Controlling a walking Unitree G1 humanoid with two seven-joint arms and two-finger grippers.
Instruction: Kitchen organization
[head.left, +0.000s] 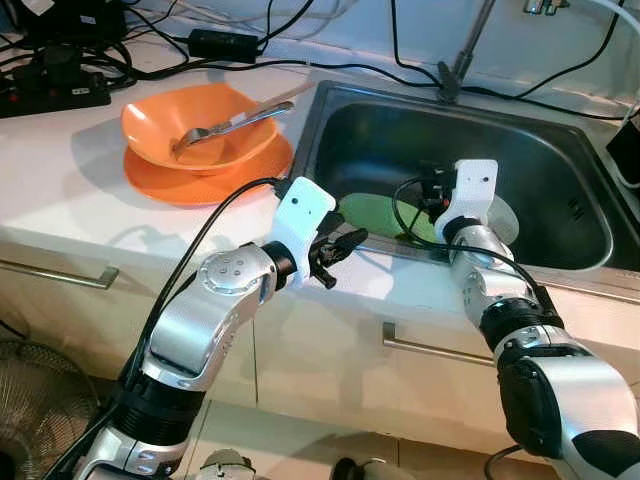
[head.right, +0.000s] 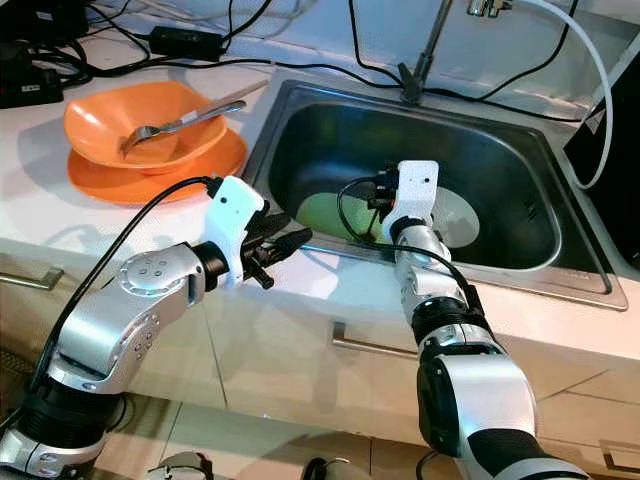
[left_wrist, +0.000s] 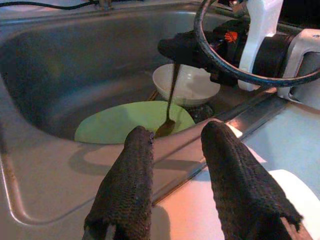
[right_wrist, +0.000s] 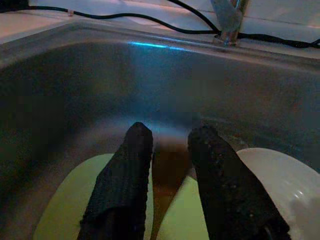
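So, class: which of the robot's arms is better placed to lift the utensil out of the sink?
The right. The right gripper is over the sink, shut on the utensil above the green plate. The left gripper waits open at the counter edge outside.

White tabletop (head.left: 90, 190) w/ steel sink (head.left: 330, 110) set in it. On tabletop, left of sink: orange plate (head.left: 165, 185), orange bowl (head.left: 160, 125) stacked on it, fork (head.left: 235, 122) resting in bowl. Black cables (head.left: 150, 45) and power brick (head.left: 224, 44) along the back. In sink: green plate (left_wrist: 120, 122), white bowl (left_wrist: 192, 82) beside it.
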